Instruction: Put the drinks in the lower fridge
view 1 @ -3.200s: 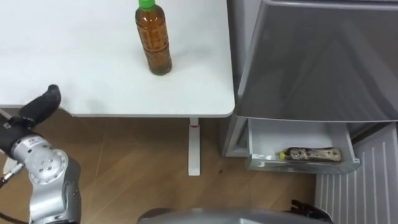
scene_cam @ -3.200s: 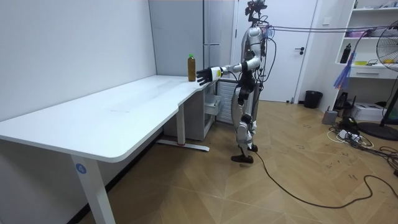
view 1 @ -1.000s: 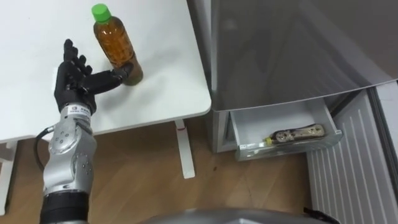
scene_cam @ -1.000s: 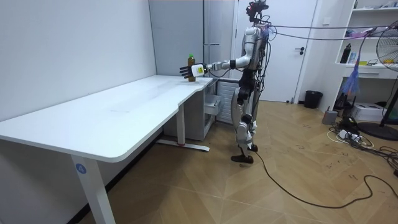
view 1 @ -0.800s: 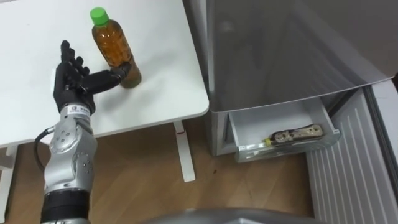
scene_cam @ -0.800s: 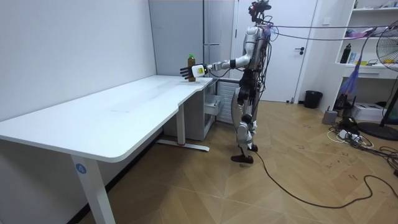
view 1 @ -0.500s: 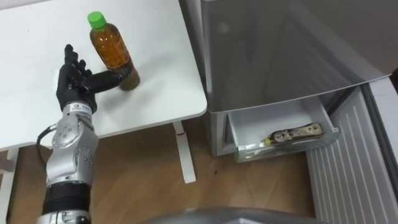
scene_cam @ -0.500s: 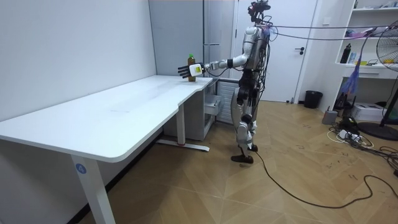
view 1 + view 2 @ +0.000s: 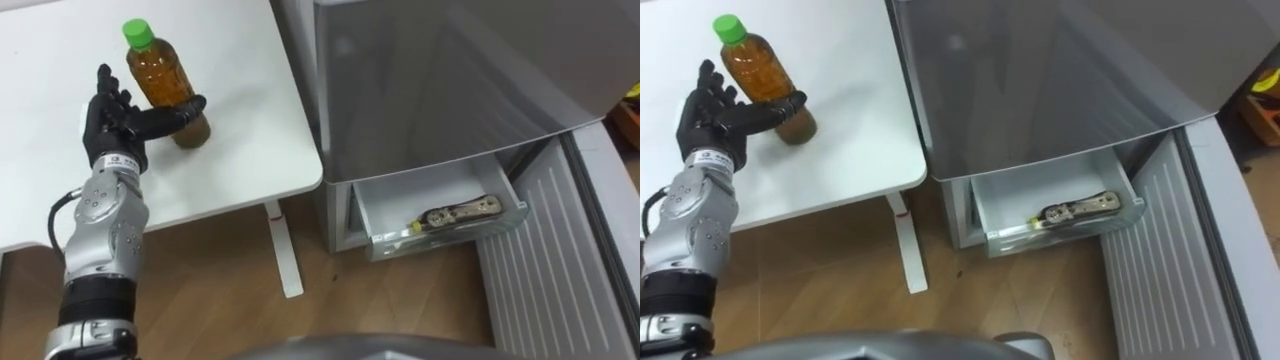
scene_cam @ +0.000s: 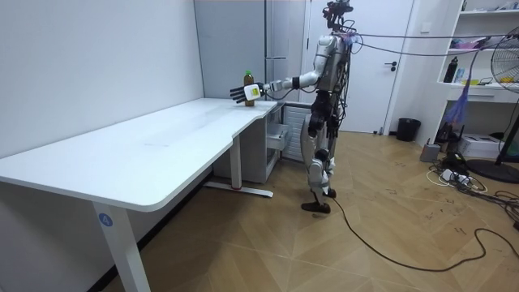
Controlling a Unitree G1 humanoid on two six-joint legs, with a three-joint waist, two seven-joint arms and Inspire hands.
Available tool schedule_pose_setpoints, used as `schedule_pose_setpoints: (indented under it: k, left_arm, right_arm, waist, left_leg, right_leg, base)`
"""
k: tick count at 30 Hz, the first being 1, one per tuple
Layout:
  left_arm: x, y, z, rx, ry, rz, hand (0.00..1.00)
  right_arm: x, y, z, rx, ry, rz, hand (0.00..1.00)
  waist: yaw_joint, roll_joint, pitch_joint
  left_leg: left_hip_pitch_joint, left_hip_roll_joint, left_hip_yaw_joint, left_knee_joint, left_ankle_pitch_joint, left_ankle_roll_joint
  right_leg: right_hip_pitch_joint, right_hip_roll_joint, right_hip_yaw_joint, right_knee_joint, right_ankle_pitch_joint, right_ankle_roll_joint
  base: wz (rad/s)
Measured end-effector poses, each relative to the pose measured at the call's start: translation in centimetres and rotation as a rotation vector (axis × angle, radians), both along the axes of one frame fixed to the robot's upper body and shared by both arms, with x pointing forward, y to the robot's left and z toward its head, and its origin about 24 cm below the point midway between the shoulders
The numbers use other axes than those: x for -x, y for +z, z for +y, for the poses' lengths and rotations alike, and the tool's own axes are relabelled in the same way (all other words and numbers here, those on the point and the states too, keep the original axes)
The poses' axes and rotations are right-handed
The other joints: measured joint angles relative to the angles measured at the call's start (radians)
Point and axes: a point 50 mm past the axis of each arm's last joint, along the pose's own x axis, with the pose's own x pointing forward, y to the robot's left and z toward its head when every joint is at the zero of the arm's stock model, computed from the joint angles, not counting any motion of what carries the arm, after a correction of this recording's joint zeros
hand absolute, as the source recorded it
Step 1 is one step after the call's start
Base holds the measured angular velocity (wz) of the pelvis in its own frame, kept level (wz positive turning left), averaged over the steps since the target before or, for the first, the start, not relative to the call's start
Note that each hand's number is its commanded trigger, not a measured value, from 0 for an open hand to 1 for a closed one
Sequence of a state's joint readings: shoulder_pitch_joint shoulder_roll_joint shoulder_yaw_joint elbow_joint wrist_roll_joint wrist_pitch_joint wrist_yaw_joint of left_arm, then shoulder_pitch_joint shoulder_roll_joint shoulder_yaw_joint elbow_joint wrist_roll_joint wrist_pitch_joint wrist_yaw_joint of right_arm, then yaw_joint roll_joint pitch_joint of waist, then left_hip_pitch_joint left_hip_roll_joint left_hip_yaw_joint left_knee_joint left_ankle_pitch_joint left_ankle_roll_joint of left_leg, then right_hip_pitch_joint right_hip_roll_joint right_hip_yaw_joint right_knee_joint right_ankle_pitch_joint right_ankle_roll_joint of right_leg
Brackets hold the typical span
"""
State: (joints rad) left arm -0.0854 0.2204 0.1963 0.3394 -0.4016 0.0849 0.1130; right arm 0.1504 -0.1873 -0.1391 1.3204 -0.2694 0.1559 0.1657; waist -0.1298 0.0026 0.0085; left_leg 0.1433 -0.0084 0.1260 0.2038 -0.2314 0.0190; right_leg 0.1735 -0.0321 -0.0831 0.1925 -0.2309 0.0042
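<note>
A brown tea bottle with a green cap (image 9: 160,78) stands upright on the white table (image 9: 235,150) near its right end. My left hand (image 9: 108,122) is just left of it, open, fingers straight and pointing away from me. The thumb reaches across the front of the bottle's lower part and touches it. In the room view I stand by the table's far end, left arm stretched out to the bottle (image 10: 249,97). The lower fridge drawer (image 9: 385,205) is pulled out, and another bottle (image 9: 455,213) lies on its side in it.
The grey fridge (image 9: 440,70) stands directly right of the table. Its lower door (image 9: 590,240) is swung open at the far right. The table's white leg (image 9: 280,255) rises from the wooden floor to the left of the drawer.
My left hand moved level to the bottle's side and the thumb came against it. The eye views have shifted, so things sit further left.
</note>
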Motion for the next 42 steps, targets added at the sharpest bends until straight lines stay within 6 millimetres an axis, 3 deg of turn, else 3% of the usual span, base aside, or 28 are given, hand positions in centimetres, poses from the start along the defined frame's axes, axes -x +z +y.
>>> schedule_pose_setpoints:
  k: [3,10,20,24,25,26,27,42]
  left_arm:
    - [-0.5,0.4,-0.2,0.0,-0.024,-0.015,0.0]
    - [-1.2,1.1,-0.5,0.005,-0.055,-0.044,0.0]
    - [-1.3,1.4,0.0,0.034,-0.052,-0.061,0.0]
    - [-1.3,1.5,0.2,0.026,-0.05,-0.062,0.0]
    - [-1.4,1.6,0.2,0.026,-0.051,-0.065,0.29]
    - [-1.4,1.7,0.2,0.029,-0.051,-0.068,0.82]
    - [-1.5,1.7,0.1,0.033,-0.051,-0.072,0.98]
    - [-1.8,2.0,0.0,0.038,-0.06,-0.082,1.0]
  right_arm:
    - [-0.1,0.0,-0.1,0.005,0.016,0.012,0.0]
    - [-0.2,0.1,-0.5,0.015,0.017,0.016,0.0]
    - [-1.1,0.1,-0.5,0.017,0.023,-0.006,0.0]
    - [-1.1,0.1,-0.6,0.019,0.029,-0.002,0.0]
    - [-1.1,0.1,-0.6,0.02,0.039,0.0,0.0]
    - [-1.1,0.1,-0.6,0.021,0.044,0.002,0.0]
    - [-1.1,0.2,-0.6,0.022,0.049,0.003,0.0]
    - [-1.2,0.2,-0.6,0.032,0.052,-0.002,0.0]
  waist:
    - [-0.006,0.013,0.0041]
    - [-0.008,0.034,-0.0035]
    - [-0.01,0.015,0.0043]
    - [-0.012,0.014,0.0024]
    - [-0.012,0.015,0.0018]
    - [-0.012,0.015,0.0014]
    - [-0.012,0.016,0.0013]
    - [-0.011,0.017,0.0001]
  left_leg:
    - [-0.001,0.003,0.0,-0.001,-0.001,0.0]
    - [-0.01,0.005,0.005,0.003,0.0,0.0]
    - [-0.013,0.005,0.008,0.01,-0.001,0.0]
    - [-0.023,0.005,0.008,0.011,-0.001,0.0]
    - [-0.029,0.005,0.008,0.014,-0.001,0.0]
    - [-0.03,0.005,0.007,0.014,-0.001,0.0]
    - [-0.03,0.005,0.007,0.014,-0.001,0.0]
    - [-0.027,0.006,0.007,0.016,-0.001,0.0]
  right_leg:
    - [-0.005,0.003,0.001,0.012,0.002,-0.001]
    - [-0.021,0.004,0.003,0.016,0.002,-0.002]
    - [-0.02,0.006,0.019,0.013,0.002,-0.002]
    - [-0.029,0.006,0.017,0.014,0.002,-0.002]
    - [-0.034,0.005,0.016,0.014,0.002,-0.002]
    - [-0.036,0.005,0.017,0.014,0.002,-0.002]
    - [-0.036,0.006,0.017,0.014,0.002,-0.002]
    - [-0.037,0.006,0.018,0.021,0.002,-0.002]
  base:
    - [-0.03]
    - [-0.02]
    - [0.0]
    - [0.0]
    - [0.0]
    - [0.0]
    - [0.0]
    - [0.0]
